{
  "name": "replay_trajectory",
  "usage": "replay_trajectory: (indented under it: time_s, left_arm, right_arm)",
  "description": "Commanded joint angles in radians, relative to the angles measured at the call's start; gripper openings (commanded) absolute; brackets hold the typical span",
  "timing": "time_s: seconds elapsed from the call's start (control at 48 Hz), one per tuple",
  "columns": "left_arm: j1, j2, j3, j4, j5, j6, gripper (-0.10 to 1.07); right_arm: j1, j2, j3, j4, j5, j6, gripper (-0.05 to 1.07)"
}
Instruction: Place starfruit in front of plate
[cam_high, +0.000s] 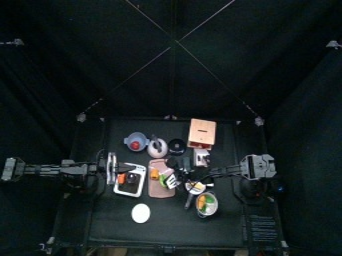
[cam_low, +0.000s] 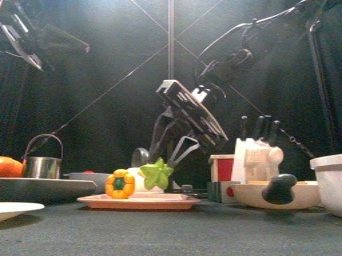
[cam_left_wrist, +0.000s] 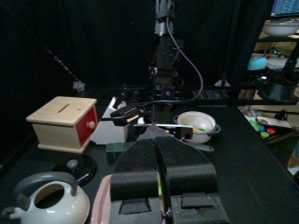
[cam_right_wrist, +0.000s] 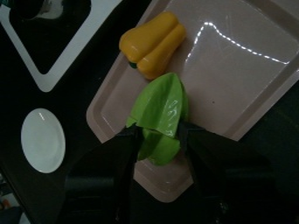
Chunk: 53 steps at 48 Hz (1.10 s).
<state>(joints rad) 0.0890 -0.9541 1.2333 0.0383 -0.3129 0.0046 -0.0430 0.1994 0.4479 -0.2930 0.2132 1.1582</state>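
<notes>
Right pincer (cam_right_wrist: 158, 140) grips the green starfruit (cam_right_wrist: 162, 118) just above the pink tray (cam_right_wrist: 239, 74).
Yellow pepper (cam_right_wrist: 152, 40) lies beside it; left pincer (cam_left_wrist: 160, 175) is narrow, holding nothing.

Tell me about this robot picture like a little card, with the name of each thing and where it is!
starfruit: green and ridged, held just above the pink tray
pink tray: flat on the black table
yellow pepper: on the same tray, right beside the starfruit
white plate: on the table, off the tray's edge
right claw: down at one end of the starfruit; holding it
left claw: shut, empty, away from the tray
job: starfruit not yet moved to the plate
</notes>
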Motion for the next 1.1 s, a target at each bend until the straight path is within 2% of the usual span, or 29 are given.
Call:
replay_trajectory:
  time_s: [0.0,0.25,0.521,0.646,0.792,0.979,1.083]
  left_arm:
    - [0.003,0.002,-0.014,0.003,-0.009,0.002,0.01]
    - [0.002,0.002,0.005,-0.005,-0.009,-0.008,0.01]
    - [-0.037,0.002,0.02,-0.098,-0.009,-0.009,0.01]
    - [-0.089,0.002,0.025,-0.14,-0.009,-0.008,0.01]
    - [-0.12,0.002,0.035,-0.167,-0.015,-0.009,0.01]
    - [-0.138,0.002,0.063,-0.218,-0.049,-0.009,0.01]
    - [-0.144,0.002,0.071,-0.236,-0.06,-0.009,0.01]
  right_arm:
    - [-0.002,-0.046,-0.009,0.005,-0.003,0.0,0.74]
    - [0.025,-0.071,-0.009,0.048,0.008,0.0,0.74]
    - [0.155,-0.115,-0.012,0.121,0.066,0.003,0.74]
    - [0.224,-0.104,-0.017,0.184,0.071,0.006,0.74]
    - [0.287,-0.081,-0.021,0.259,0.069,0.008,0.74]
    - [0.314,-0.046,-0.049,0.305,0.074,0.008,0.74]
    - [0.319,-0.035,-0.078,0.304,0.118,0.006,0.74]
